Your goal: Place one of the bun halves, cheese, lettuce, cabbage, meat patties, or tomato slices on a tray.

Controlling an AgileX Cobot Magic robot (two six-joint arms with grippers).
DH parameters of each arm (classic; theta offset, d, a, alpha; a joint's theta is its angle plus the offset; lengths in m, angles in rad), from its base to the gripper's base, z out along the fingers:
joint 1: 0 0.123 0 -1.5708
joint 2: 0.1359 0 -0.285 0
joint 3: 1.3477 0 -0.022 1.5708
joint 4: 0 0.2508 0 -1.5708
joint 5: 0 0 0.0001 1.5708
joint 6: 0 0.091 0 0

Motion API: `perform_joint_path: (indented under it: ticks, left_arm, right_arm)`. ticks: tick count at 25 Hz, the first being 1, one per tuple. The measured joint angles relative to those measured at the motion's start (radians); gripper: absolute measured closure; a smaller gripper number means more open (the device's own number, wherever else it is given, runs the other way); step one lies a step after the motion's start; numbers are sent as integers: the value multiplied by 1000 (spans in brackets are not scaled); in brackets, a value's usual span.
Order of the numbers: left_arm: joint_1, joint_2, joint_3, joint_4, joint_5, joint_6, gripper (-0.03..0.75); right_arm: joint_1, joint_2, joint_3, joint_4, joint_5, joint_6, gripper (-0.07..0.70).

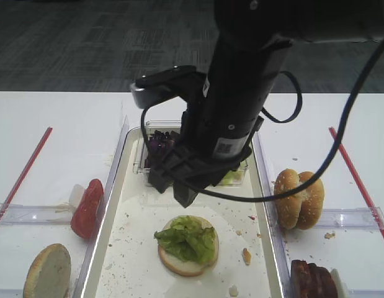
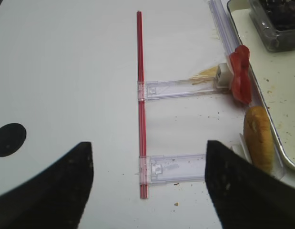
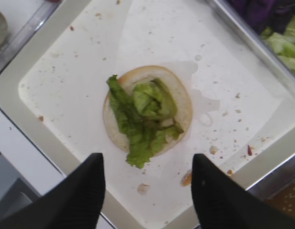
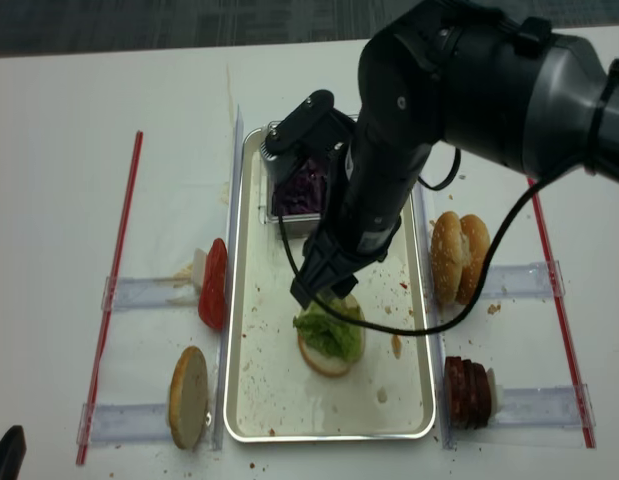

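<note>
A bun half [image 1: 179,264] lies cut face up on the tray [image 1: 136,248], with a clump of lettuce [image 1: 188,239] on top of it. My right gripper [image 1: 173,189] hangs just above and behind it, open and holding nothing. The right wrist view looks straight down on the lettuce [image 3: 142,114], which covers most of the bun half [image 3: 183,102], and the right gripper [image 3: 148,160] has only tray floor [image 3: 66,71] between its fingers. My left gripper [image 2: 148,145] is open over bare table. No cheese shows.
A clear box at the tray's back holds purple cabbage [image 1: 157,146] and more lettuce [image 1: 232,178]. Tomato slices [image 1: 87,208] and a bun half [image 1: 48,273] stand left of the tray. Buns [image 1: 298,198] and meat patties [image 1: 312,279] stand to its right. Red strips [image 1: 24,171] edge the area.
</note>
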Motion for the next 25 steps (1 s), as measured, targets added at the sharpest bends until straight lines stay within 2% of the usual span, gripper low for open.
perform_joint_path:
  ticks: [6,16,25]
  left_arm:
    - [0,0,0,0,0,0,225]
    - [0,0,0,0,0,0,225]
    - [0,0,0,0,0,0,225]
  right_arm:
    - [-116,0,0,-3,16,-8,183]
    - [-378,0,0,-85,49,-8,183]
    - [-591,0,0,-99,69,-44,183]
